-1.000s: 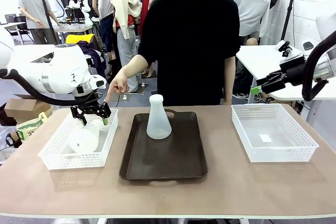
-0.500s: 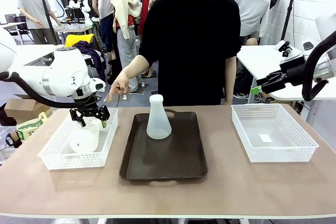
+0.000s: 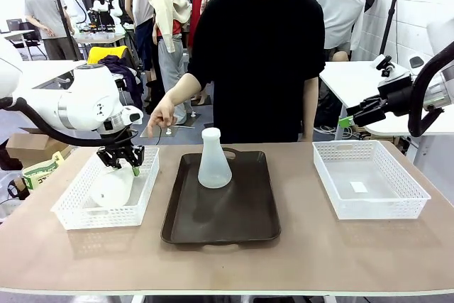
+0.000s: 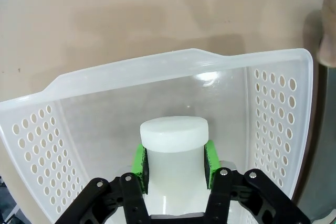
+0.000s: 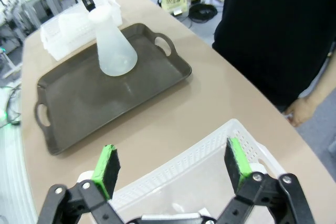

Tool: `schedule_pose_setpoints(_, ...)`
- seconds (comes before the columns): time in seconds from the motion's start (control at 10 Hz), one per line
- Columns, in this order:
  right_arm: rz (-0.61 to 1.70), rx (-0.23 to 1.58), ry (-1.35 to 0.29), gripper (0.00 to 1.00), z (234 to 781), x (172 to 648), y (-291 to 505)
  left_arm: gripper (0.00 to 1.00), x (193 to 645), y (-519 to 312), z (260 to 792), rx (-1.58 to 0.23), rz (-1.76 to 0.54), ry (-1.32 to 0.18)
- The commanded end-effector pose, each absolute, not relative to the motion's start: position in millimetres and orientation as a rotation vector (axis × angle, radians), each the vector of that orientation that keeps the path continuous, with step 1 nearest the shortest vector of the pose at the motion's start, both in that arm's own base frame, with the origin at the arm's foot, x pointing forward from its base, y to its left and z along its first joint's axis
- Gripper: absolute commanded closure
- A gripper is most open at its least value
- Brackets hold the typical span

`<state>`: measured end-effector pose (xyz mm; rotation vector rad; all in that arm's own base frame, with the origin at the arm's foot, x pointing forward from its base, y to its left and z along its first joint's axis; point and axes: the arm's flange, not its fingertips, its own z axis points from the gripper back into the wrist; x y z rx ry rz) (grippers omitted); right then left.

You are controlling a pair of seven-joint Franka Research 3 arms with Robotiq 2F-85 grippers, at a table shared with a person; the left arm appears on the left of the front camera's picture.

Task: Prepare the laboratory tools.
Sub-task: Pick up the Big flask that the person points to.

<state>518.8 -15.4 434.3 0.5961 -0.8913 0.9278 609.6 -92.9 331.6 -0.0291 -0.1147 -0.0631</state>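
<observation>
The flask (image 4: 174, 153) in the left basket (image 3: 78, 207) lies tilted, its wide base toward the robot and its neck pointing up and away into the left tool (image 3: 125, 162), whose green pads (image 4: 211, 157) are clenched on either side of the neck just below the rim. The second flask (image 3: 213, 160) stands upright on the tray (image 3: 241, 221) mid-table. The left arm bends down over the basket's far end, while the right tool (image 5: 173, 167) hangs released above the right basket (image 3: 408, 200), well apart.

One frosted white flask (image 3: 213, 160) stands upright at the far middle of the dark tray (image 3: 220, 221). The other flask (image 3: 113, 186) lies tilted in the left basket (image 3: 74, 212), its neck clamped by the left gripper (image 3: 126, 164).
</observation>
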Motion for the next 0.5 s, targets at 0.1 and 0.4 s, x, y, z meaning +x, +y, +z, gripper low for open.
schedule_pose_setpoints(0.1,0.934,0.595,-0.884,0.0,432.8,517.7,-15.8,1.0,609.3,-94.8,338.7,-0.009,-0.082,-0.104)
schedule_pose_setpoints(0.4,0.934,0.595,-0.884,0.0,432.8,517.7,-15.8,1.0,608.4,-95.1,332.4,-0.027,-0.068,-0.109)
